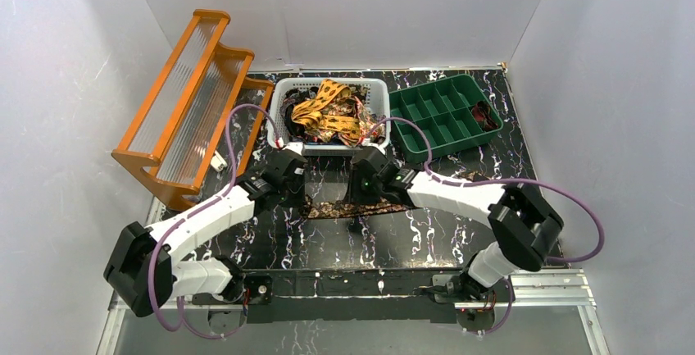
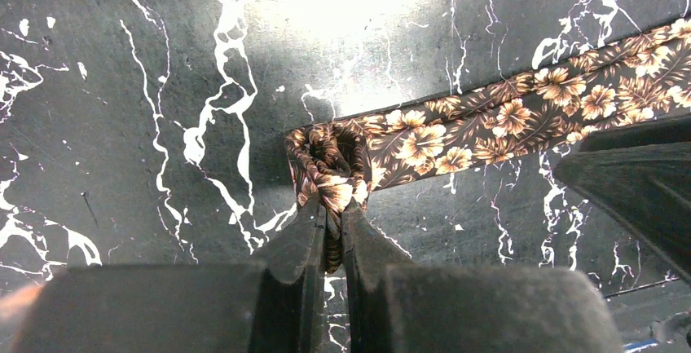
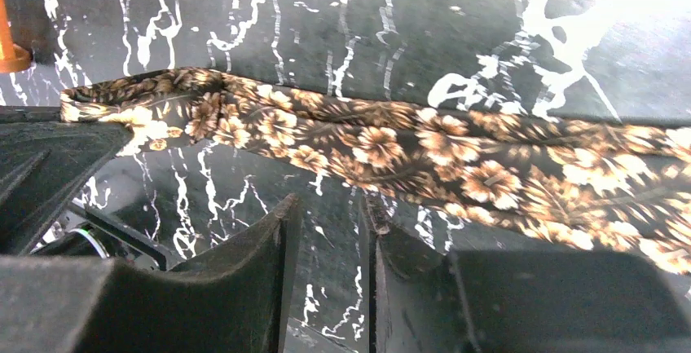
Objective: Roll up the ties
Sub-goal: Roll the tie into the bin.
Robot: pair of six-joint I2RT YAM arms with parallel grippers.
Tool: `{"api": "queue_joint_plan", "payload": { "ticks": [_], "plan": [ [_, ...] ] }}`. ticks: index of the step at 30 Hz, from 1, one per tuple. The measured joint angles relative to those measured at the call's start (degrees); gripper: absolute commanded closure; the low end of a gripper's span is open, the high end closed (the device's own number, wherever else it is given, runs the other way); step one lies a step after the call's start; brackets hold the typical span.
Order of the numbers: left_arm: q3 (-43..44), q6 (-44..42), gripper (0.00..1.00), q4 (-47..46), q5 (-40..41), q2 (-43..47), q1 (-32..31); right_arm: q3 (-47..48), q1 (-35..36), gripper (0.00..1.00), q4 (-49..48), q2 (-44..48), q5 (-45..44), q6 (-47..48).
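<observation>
A dark brown tie with tan flowers [image 1: 352,205] lies flat across the black marbled table between the two arms. Its left end is wound into a small roll [image 2: 330,157], and my left gripper [image 2: 334,206] is shut on that roll. From there the tie [image 2: 521,112] runs off to the right. My right gripper [image 3: 326,206] stands open just in front of the tie's near edge [image 3: 391,145], with nothing between its fingers. More ties [image 1: 328,113], yellow-orange and dark, are heaped in the white basket [image 1: 277,125] at the back.
An orange tiered rack [image 1: 190,101] stands at the back left. At the back right a green tray with compartments [image 1: 442,113] has something dark red in one corner. Purple cables loop from both arms. White walls close in the table.
</observation>
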State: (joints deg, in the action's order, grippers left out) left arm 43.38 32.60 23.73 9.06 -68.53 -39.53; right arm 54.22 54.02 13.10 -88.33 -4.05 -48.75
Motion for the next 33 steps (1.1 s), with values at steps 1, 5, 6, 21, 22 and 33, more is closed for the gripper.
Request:
{"api": "queue_joint_plan", "payload": {
  "ticks": [1,5,6,21,22,33],
  "plan": [
    [0.5,0.0,1.0,0.3,0.9,-0.5,-0.7,-0.9,-0.3,0.58,0.5,0.9,-0.6,-0.4],
    [2.4,0.1,1.0,1.2,4.1,-3.4,-3.5,-4.0,-1.6,0.55,1.0,5.9,-2.2,-1.4],
    [2.9,0.1,1.0,1.5,4.7,-4.1,-4.1,-4.6,-2.0,0.55,1.0,7.2,-2.5,-1.7],
    [11.7,1.2,0.69,3.7,11.1,-19.1,-14.4,-8.6,-4.9,0.45,3.3,15.3,-5.4,-3.6],
    [12.1,1.3,0.66,3.7,11.1,-20.0,-14.9,-8.8,-5.0,0.45,3.5,15.5,-5.5,-3.6],
    [14.6,3.5,0.29,2.9,8.9,-22.3,-16.6,-9.1,-6.7,0.3,3.5,16.9,-4.1,-2.5]
  ]
}}
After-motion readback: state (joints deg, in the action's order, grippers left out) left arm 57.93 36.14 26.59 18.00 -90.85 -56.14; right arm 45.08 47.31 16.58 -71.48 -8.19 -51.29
